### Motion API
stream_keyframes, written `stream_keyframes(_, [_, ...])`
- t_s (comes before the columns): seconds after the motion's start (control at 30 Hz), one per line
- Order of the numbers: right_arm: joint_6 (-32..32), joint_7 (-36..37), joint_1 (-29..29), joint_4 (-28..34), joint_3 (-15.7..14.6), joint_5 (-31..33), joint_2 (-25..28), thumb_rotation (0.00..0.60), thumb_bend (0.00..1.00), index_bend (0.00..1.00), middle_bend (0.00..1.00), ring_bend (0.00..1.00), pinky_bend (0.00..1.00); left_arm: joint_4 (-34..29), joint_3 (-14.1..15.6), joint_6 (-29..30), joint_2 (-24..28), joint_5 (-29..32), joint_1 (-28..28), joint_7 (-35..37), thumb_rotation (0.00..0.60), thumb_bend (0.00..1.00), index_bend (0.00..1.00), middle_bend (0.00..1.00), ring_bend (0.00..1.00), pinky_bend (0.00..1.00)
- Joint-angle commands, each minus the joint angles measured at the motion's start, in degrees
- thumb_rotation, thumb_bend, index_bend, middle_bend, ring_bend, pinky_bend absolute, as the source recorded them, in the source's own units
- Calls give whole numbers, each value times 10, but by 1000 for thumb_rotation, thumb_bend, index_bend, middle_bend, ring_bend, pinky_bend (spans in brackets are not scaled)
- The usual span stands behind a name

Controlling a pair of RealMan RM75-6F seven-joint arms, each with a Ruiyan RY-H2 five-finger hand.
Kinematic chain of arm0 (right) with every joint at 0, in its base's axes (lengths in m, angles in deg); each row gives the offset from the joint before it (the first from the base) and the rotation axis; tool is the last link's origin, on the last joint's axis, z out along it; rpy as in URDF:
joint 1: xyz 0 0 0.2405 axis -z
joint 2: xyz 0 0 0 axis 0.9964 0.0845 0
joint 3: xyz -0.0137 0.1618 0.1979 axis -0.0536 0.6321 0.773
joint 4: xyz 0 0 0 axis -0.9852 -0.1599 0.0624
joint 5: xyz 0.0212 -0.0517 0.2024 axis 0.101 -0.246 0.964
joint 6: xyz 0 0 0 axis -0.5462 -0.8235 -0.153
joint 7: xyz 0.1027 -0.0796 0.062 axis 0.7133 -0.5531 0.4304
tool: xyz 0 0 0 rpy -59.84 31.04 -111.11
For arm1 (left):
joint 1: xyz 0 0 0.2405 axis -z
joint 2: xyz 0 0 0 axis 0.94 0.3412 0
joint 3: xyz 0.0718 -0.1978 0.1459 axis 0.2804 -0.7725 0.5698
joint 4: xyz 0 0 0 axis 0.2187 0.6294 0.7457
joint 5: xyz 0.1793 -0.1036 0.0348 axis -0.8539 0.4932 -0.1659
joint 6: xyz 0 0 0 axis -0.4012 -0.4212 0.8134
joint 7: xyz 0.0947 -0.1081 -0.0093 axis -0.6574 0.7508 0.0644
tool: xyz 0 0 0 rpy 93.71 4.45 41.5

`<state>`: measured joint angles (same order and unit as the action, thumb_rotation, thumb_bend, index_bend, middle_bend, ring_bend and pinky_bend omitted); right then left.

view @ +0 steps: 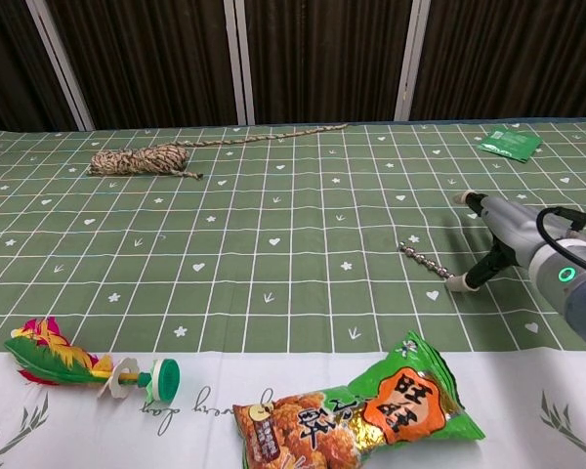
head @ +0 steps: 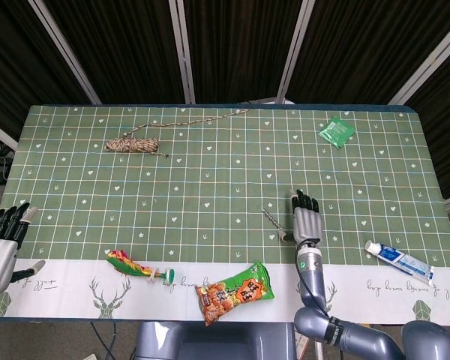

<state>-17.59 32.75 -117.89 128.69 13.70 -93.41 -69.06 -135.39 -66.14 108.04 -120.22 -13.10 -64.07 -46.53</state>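
My right hand (head: 306, 223) lies stretched out flat on the green checked cloth, right of centre. Its thumb tip touches the near end of a short beaded metal chain (head: 273, 222). The chain runs diagonally away to the left. In the chest view the same right hand (view: 513, 230) reaches in from the right, with the thumb down on the chain (view: 425, 262). It holds nothing. My left hand (head: 1, 244) hangs off the table's left edge, fingers straight and empty.
An orange-green snack bag (head: 235, 292) lies at the front edge, a feathered toy with a green cap (head: 139, 268) to its left. A ball of twine (head: 132, 145) sits far left, a green packet (head: 336, 131) far right, a toothpaste tube (head: 399, 261) near right.
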Motion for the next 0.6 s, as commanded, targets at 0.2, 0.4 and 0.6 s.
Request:
stream_keyframes(0.2, [0, 3, -8, -10, 7, -4, -6, 600, 134, 0, 0, 0, 0, 0, 0, 0, 0, 0, 0, 1, 600, 55, 0, 0, 0, 0])
stream_keyframes(0.4, [-10, -6, -8, 6, 8, -1, -7, 600, 136, 36, 0, 0, 0, -1, 1, -3, 1, 1, 0, 2, 600, 54, 0, 0, 0, 0])
stream_keyframes(0.6, [-30, -13, -10, 21, 8, -5, -19, 600, 156, 254, 0, 0, 0, -3, 1, -1, 2, 0, 0, 2, 600, 55, 0, 0, 0, 0])
